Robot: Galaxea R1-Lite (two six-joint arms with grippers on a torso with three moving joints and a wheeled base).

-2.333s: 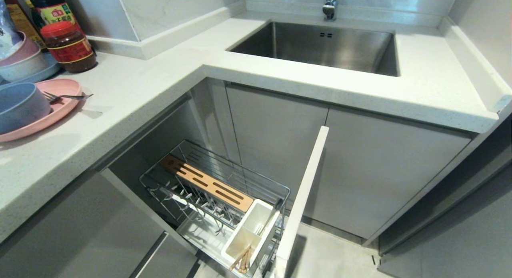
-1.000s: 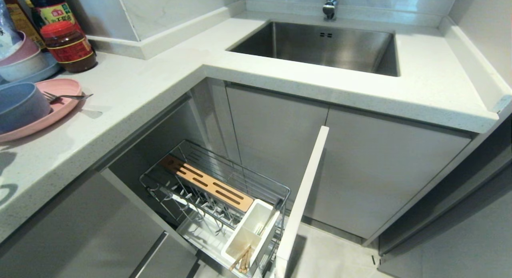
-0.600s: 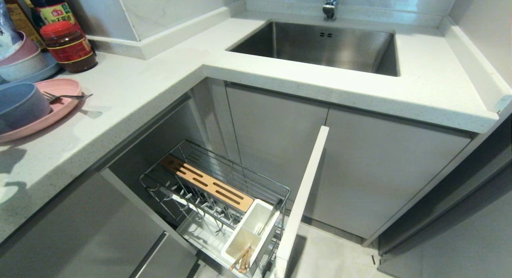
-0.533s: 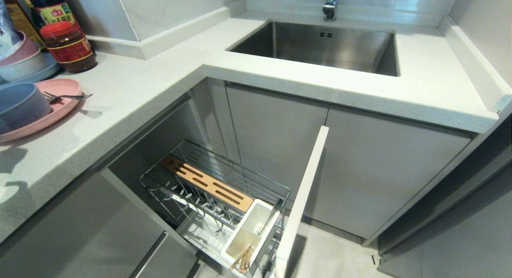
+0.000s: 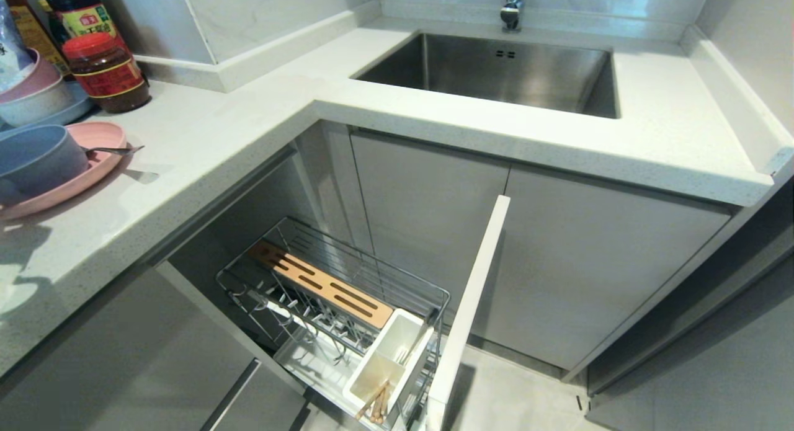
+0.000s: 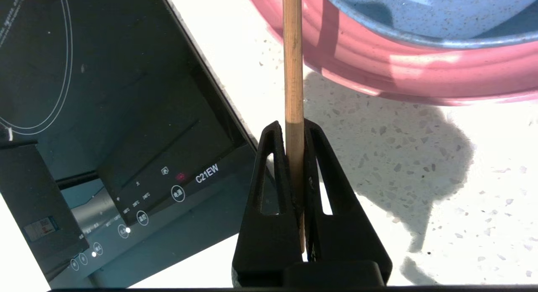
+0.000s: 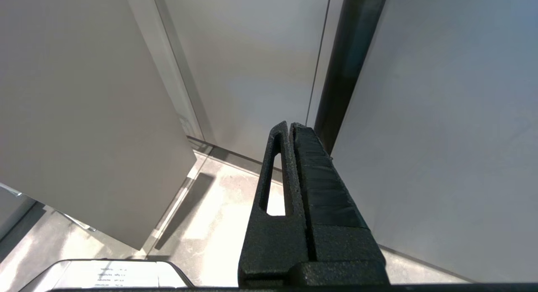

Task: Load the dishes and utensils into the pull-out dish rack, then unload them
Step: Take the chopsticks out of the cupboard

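The bowl (image 5: pixel 37 158) has shifted on the pink plate (image 5: pixel 93 170) at the table's left end; the left gripper (image 6: pixel 294 136), jaws clamped on a chopstick (image 6: pixel 293 73), is probably unloading.

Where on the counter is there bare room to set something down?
Bare: the white speckled countertop between the flat pink plate and the steel sink, and right of the sink. Crowded: the far-left corner, with the red-lidded sauce jar, stacked bowls and blue-grey bowl.
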